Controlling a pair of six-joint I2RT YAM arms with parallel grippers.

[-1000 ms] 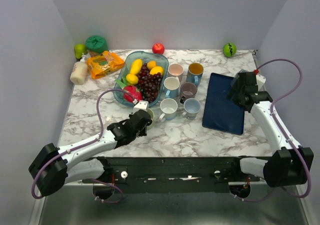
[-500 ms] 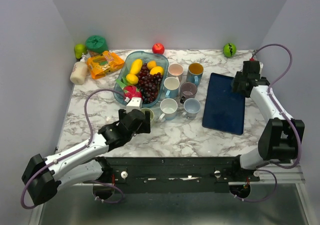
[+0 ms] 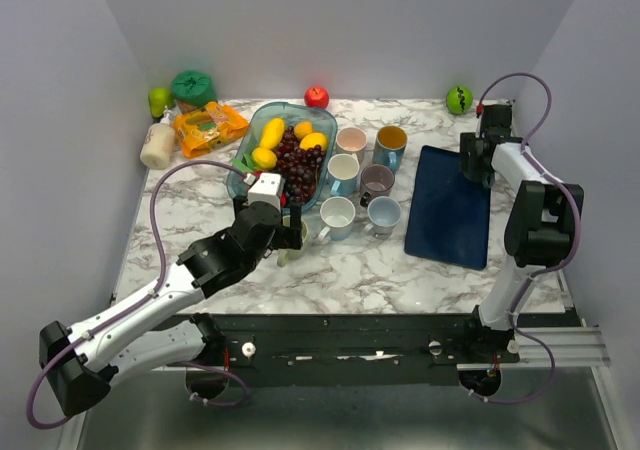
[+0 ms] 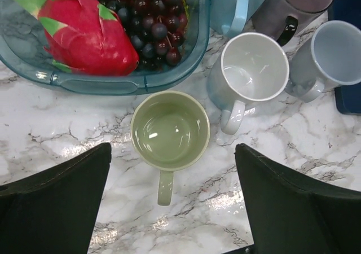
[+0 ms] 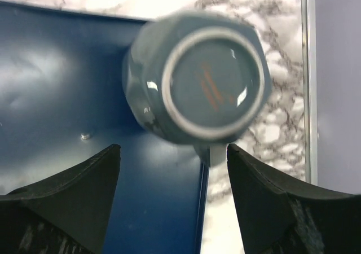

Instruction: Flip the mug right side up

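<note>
A dark teal mug [image 5: 211,84] stands upside down, base up, on the far right corner of the blue tray [image 5: 67,79]; its handle reaches over the tray's edge. My right gripper [image 5: 173,147] hovers over it, open, with nothing between the fingers. From above, that gripper [image 3: 478,160] hides the mug. A pale green mug [image 4: 169,130] stands upright on the marble beside the fruit bowl, with its handle towards me. My left gripper [image 4: 172,147] hangs open above it and touches nothing; the top view shows this gripper [image 3: 288,220] over the green mug [image 3: 297,233].
A clear bowl [image 4: 113,84] of grapes, lemons and a dragon fruit sits behind the green mug. Several upright mugs cluster between bowl and tray, among them a white one [image 4: 254,68]. Bottle, snack bag and toy fruit line the back. The right wall is close to the tray.
My left gripper has opened, let go of the green mug and lifted away from it. My right arm has swung toward the far right corner of the tray.
</note>
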